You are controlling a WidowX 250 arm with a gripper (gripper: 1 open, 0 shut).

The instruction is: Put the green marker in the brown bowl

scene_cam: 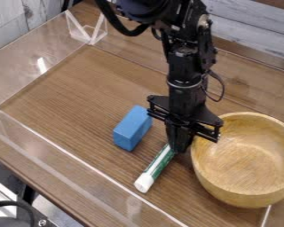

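Looking over your wooden table [74, 89], you have dark brown grain running along its length and clear acrylic walls [61, 168] standing along its edges. A small clear angled piece [88, 31] stands at the far left corner. Behind the far edge you can make out pale grey planking [257, 27].

Your black arm [186, 53] comes in from the top and drops straight down over the right half of the table.

Next in size is the brown bowl [245, 164], sitting upright at the near right corner. It is empty, with its left rim just beside the arm's lower end.

A blue block [131, 127] lies flat near the middle of the table. It sits left of the arm and apart from it.

The green marker [156, 167] lies between the block and the bowl, not in the bowl. Its long axis runs on a diagonal. The white tip points toward the near edge and slightly left, and the other end points toward the far edge and slightly right, ending under the tool. Its green label shows along the middle of the barrel.

Your gripper [180, 152] points down with its fingers pressed together, right at the marker's far end. You cannot tell from this view whether they pinch the marker or only meet above it.
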